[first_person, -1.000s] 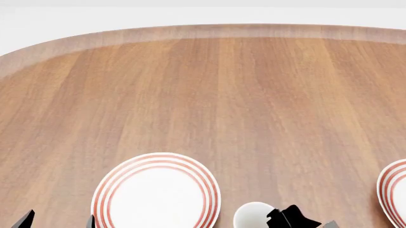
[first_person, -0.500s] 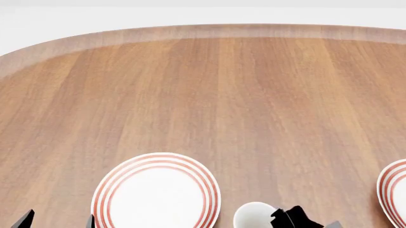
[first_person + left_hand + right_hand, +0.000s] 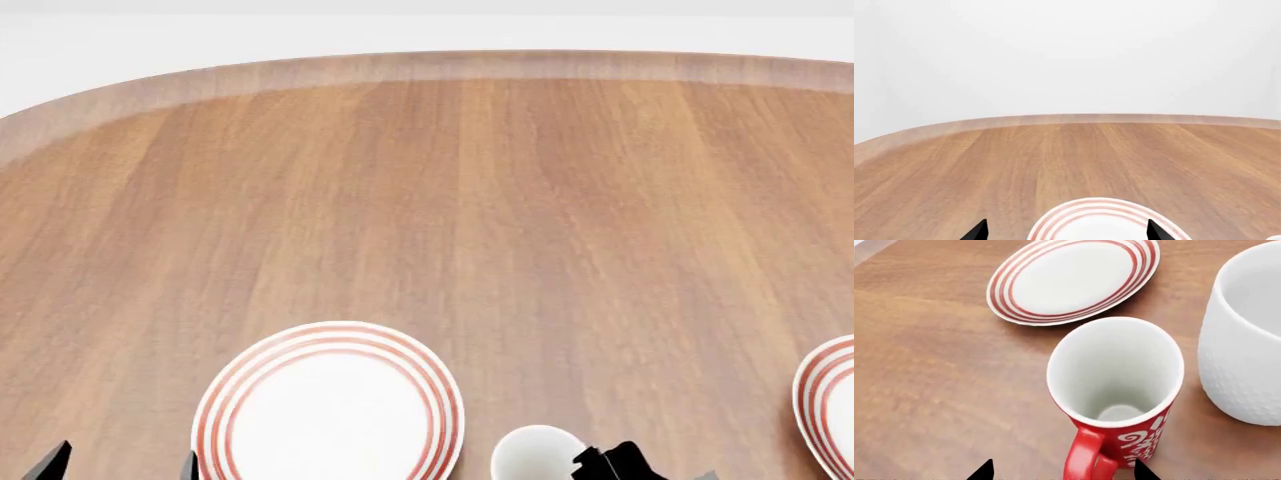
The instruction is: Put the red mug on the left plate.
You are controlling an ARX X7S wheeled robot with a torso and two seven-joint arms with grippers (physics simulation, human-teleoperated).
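The red mug (image 3: 1121,405) stands upright on the table, white inside, with white swirls on its side and its red handle turned toward my right gripper (image 3: 1061,471). That gripper is open, one fingertip on each side of the handle and the mug's base, touching neither. A red-ringed plate (image 3: 1074,280) lies just beyond the mug. In the head view the left plate (image 3: 327,405) lies near the bottom edge, and my right gripper (image 3: 614,466) shows as a dark shape to its right. My left gripper (image 3: 1066,232) is open and empty, just short of the left plate (image 3: 1101,212).
A larger plain white mug (image 3: 1247,340) stands close beside the red mug. A white mug mouth (image 3: 537,452) shows at the head view's bottom edge beside my right gripper; which mug it is cannot be told. The right plate (image 3: 830,410) is cut by the right edge. The wooden table (image 3: 467,200) stretches far ahead.
In the head view my right gripper has slid down toward the bottom edge and slightly right. The plates, the mug mouth and the left gripper have not moved.
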